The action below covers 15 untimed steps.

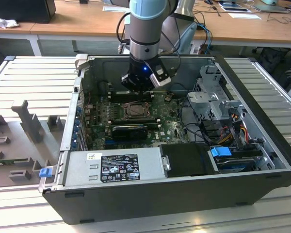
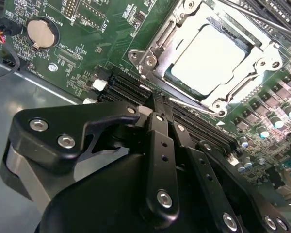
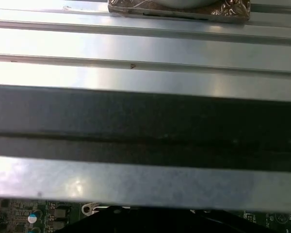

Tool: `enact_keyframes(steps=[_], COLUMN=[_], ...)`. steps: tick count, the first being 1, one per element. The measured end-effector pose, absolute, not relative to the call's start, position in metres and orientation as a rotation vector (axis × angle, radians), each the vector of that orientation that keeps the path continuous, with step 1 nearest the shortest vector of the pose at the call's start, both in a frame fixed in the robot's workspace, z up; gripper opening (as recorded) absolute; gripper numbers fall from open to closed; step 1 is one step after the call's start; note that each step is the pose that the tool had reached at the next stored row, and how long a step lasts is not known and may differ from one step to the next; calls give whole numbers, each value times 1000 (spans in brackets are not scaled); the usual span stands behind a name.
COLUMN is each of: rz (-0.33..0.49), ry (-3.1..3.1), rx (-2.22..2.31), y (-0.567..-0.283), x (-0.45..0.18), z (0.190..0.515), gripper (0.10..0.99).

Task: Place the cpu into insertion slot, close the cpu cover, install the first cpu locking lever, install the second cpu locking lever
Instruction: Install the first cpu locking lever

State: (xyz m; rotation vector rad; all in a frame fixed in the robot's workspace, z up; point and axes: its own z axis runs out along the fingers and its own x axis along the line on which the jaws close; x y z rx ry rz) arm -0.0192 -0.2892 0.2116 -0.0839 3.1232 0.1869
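In the second wrist view the pale silver cpu (image 2: 208, 58) lies flat in the insertion slot (image 2: 170, 78). The cpu cover (image 2: 157, 51) is folded down around it as a metal frame. A thin locking lever (image 2: 191, 105) runs along the socket's near edge, and another rod (image 2: 262, 17) crosses its far side. My gripper (image 2: 160, 104) has its black fingers (image 2: 157, 145) pressed together, tips right beside the near lever at the socket's corner. In the exterior view the gripper (image 1: 138, 90) hangs over the far edge of the insertion slot (image 1: 136, 110) inside the open computer case.
Long black memory slots (image 2: 126, 87) flank the socket, with a coin cell (image 2: 40, 32) further off. A black card (image 1: 129, 131), power supply (image 1: 116, 167), drive cage (image 1: 213, 97) and cables (image 1: 233, 126) crowd the case. The case wall (image 3: 145, 121) is close by.
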Motion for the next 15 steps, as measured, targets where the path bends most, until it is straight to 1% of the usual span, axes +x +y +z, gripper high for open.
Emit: enact_keyframes(steps=[15], rz=[184], ry=[3123], rx=[-84], y=[-289], x=[-17], z=[204], gripper=[106])
